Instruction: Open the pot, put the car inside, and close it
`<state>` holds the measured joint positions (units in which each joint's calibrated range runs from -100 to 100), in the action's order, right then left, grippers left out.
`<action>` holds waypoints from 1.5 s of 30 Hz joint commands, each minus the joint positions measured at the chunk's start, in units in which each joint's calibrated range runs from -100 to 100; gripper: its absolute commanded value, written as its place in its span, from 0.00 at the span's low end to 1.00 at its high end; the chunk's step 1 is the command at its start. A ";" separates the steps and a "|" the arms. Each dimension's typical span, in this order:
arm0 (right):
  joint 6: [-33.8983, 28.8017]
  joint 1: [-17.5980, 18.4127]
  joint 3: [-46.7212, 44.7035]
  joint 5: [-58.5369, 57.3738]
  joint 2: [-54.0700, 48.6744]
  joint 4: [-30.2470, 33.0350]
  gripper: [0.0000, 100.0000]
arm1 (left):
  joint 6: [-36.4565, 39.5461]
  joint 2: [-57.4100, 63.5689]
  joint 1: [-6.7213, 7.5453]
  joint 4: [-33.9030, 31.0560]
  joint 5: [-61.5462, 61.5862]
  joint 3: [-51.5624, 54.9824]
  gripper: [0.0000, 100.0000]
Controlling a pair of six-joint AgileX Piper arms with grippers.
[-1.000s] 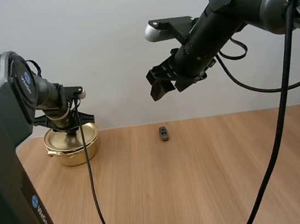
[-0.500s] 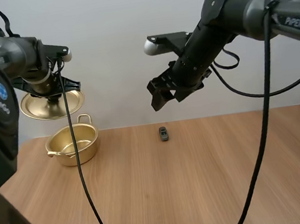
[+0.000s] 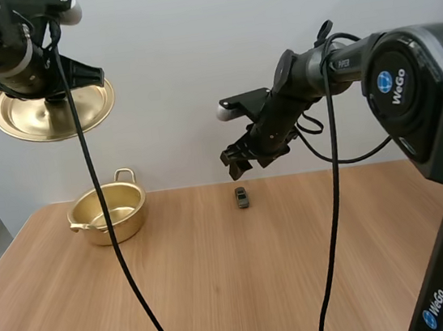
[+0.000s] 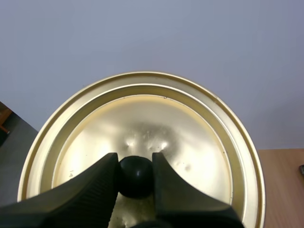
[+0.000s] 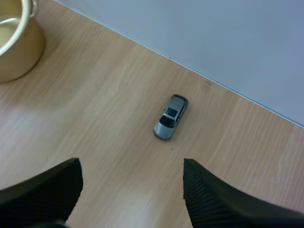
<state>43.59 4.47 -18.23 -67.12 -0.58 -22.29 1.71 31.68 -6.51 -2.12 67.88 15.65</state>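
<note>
The pot stands open on the counter. The left gripper pinches the knob of the gold lid, high at the pot's 11 o'clock. The grey car lies at the pot's 3 o'clock, well apart. The right gripper, wide and empty, hovers above it. Opening looks done; next it must descend and close on the car.

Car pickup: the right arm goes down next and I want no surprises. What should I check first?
1. Pot open: ok, lid off.
2. Lid grip: ok, left pincer shut on its knob.
3. Right pincer open: ok, fingers apart.
4. Car lined up: ok, on the table ahead of the gap.
5. Right pincer at car: not ok, it hovers above.
</note>
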 commanded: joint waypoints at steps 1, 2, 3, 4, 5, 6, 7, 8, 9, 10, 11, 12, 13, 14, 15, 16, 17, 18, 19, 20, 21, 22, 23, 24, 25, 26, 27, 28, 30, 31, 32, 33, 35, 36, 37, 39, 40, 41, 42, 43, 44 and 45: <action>0.05 0.02 -0.02 4.40 2.93 0.27 1.00 | -0.23 1.70 -0.01 1.66 0.99 -0.07 0.00; 0.05 0.02 -0.02 5.33 3.97 0.27 1.00 | -0.23 2.18 -0.01 2.12 1.56 -0.07 0.00; 0.34 0.02 -0.02 6.10 4.91 0.27 1.00 | -0.23 2.68 -0.01 2.12 2.11 -0.07 0.00; 1.00 0.02 -0.02 6.76 5.63 0.27 1.00 | -0.23 2.72 -0.01 2.12 2.92 -0.07 0.00; 1.55 0.02 -0.02 7.61 6.50 0.27 1.00 | -0.26 3.07 -0.01 2.12 3.36 -0.07 0.00; 1.92 0.02 -0.02 8.63 7.33 0.27 1.00 | -0.34 3.11 -0.01 2.12 4.05 -0.07 0.00; 2.36 0.02 -0.02 9.41 8.04 0.27 1.00 | -0.34 3.11 -0.01 2.12 4.60 -0.07 0.00; 2.59 0.02 -0.02 10.23 8.74 0.27 1.00 | -0.34 3.11 -0.01 2.12 5.05 -0.07 0.00; 2.59 0.02 -0.02 11.08 9.33 0.27 1.00 | -0.34 3.11 -0.01 2.12 5.50 -0.07 0.00; 2.59 0.02 -0.02 11.81 9.61 0.27 1.00 | -0.34 3.11 -0.01 2.12 5.89 -0.07 0.00; 2.59 0.02 -0.02 12.48 10.11 0.27 1.00 | -0.34 3.11 -0.01 2.12 5.89 -0.07 0.00; 2.66 0.02 -0.02 13.45 10.63 0.27 1.00 | -0.34 3.11 -0.01 2.12 6.06 -0.07 0.00; 2.66 0.02 -0.02 14.21 10.91 0.27 1.00 | -0.34 3.11 -0.01 2.12 6.22 -0.07 0.00; 2.81 0.11 -0.02 15.15 11.34 0.27 1.00 | -0.34 3.11 -0.01 2.12 6.22 -0.07 0.00; 3.66 0.18 0.18 15.36 11.63 0.27 1.00 | -0.34 3.11 -0.01 2.12 6.41 -0.07 0.00; 5.11 0.39 0.44 15.36 11.99 0.27 1.00 | -0.34 3.11 -0.01 2.12 6.41 -0.07 0.00; 6.19 0.75 0.74 14.85 12.17 0.73 1.00 | -0.34 3.11 -0.01 2.12 6.41 -0.07 0.00; 6.43 1.20 0.74 15.04 12.17 1.67 1.00 | -0.36 3.11 -0.01 2.12 6.81 -0.07 0.00; 6.43 1.61 0.74 15.65 12.17 2.50 1.00 | -0.46 3.11 -0.01 2.12 6.99 -0.07 0.00; 6.43 2.12 0.77 16.27 12.17 3.04 1.00 | -0.70 3.11 -0.01 2.12 7.16 -0.07 0.00; 6.43 2.59 0.90 16.67 12.23 3.26 1.00 | -0.70 3.11 -0.01 2.12 7.16 -0.07 0.00; 6.43 3.06 0.90 17.12 12.23 3.26 1.00 | -0.70 3.11 -0.01 2.12 7.43 -0.07 0.00; 6.43 3.50 0.90 17.99 12.23 3.26 1.00 | -0.70 3.11 -0.01 2.12 7.60 -0.07 0.00; 6.43 3.89 0.90 18.97 12.23 3.26 1.00 | -0.70 3.11 -0.01 2.12 8.12 -0.07 0.00; 6.43 4.20 0.90 20.07 12.34 3.26 1.00 | -0.70 3.11 -0.01 2.12 8.33 -0.07 0.00; 6.43 4.43 0.90 21.20 12.34 3.26 1.00 | -0.70 3.11 -0.01 2.12 8.49 -0.07 0.00; 6.43 4.61 0.90 22.29 12.62 3.26 1.00 | -0.80 3.11 -0.01 2.12 8.64 -0.07 0.00; 6.43 4.68 0.90 22.91 12.88 3.26 1.00 | -1.11 3.11 -0.01 2.12 9.05 -0.07 0.00; 6.10 4.68 0.90 24.44 13.47 3.10 1.00 | -1.52 3.11 -0.01 2.12 9.50 -0.07 0.00; 5.71 4.68 0.90 25.20 14.05 3.90 1.00 | -1.52 3.11 -0.01 2.12 9.66 -0.07 0.00; 5.60 4.68 0.90 25.32 14.38 4.17 1.00 | -1.52 3.11 -0.01 2.12 9.88 -0.07 0.00; 5.60 4.68 0.90 25.58 14.89 4.16 1.00 | -1.52 3.11 -0.01 2.12 10.25 -0.07 0.00; 5.60 4.68 0.90 26.39 15.88 4.16 1.00 | -1.52 3.11 -0.01 2.12 11.11 -0.07 0.00; 5.60 4.68 0.90 26.90 16.14 4.16 1.00 | -1.52 3.11 -0.01 2.12 11.45 -0.07 0.00; 5.60 4.68 0.90 27.16 16.55 4.16 1.00 | -1.52 3.11 -0.01 2.12 11.45 -0.07 0.00; 5.60 4.68 0.90 28.11 17.47 4.16 1.00 | -1.52 3.11 -0.01 2.12 11.45 -0.07 0.00; 5.60 4.68 0.90 28.73 17.94 4.16 1.00 | -1.52 3.11 -0.01 2.12 11.45 -0.07 0.00; 5.60 4.68 0.90 28.89 18.37 4.16 1.00 | -1.52 3.11 -0.01 2.12 11.45 -0.07 0.00; 5.60 4.68 0.90 29.52 18.77 4.16 1.00 | -1.62 3.11 -0.01 2.12 11.46 -0.07 0.00; 5.60 4.68 0.90 29.97 19.15 4.16 1.00 | -1.62 3.11 -0.01 2.12 11.46 -0.07 0.00; 5.60 4.68 0.90 30.52 19.53 4.16 1.00 | -1.82 3.11 -0.01 2.12 11.46 -0.07 0.00; 5.60 4.68 0.90 31.60 19.68 4.16 1.00 | -1.82 3.11 -0.01 2.12 11.46 -0.07 0.00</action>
<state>49.23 9.11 -17.38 -36.53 18.92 -18.12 -0.03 34.77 -6.51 0.00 79.28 15.65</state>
